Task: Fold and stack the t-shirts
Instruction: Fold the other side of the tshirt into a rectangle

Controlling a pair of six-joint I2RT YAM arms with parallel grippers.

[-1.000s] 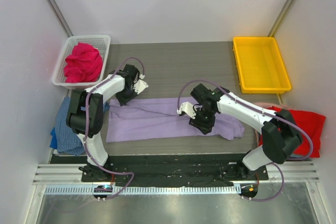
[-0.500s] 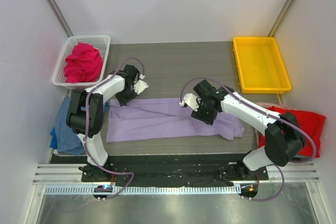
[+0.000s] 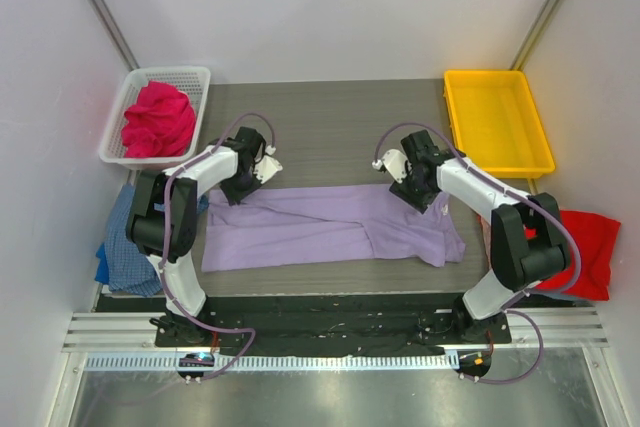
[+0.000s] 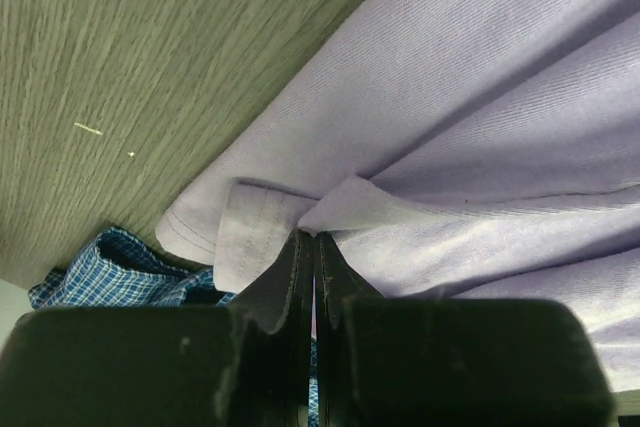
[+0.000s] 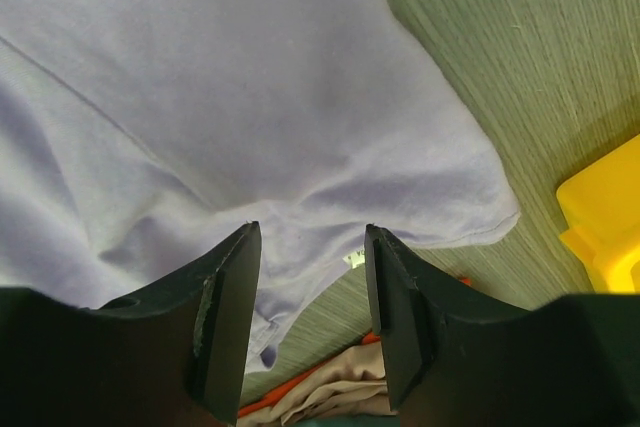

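Top external: lavender t-shirt (image 3: pixel 320 227) lies stretched left to right across the desk's near half. Left gripper (image 4: pixel 308 241) fingers are pinched tight on a fold at the shirt's far-left corner, with the blue checked t-shirt (image 4: pixel 110 262) just beyond. Right gripper (image 5: pixel 308 239) fingers are spread with nothing between them, over the shirt's right end.

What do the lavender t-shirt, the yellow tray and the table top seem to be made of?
The lavender t-shirt: thin, soft knit cloth, probably cotton, matte; fine ribs, a stitched hem and loose folds show. The yellow tray: likely moulded plastic, smooth, slightly glossy, one even colour. The table top: wood or wood-grain laminate, matte grey-brown with straight streaks; I cannot tell which.
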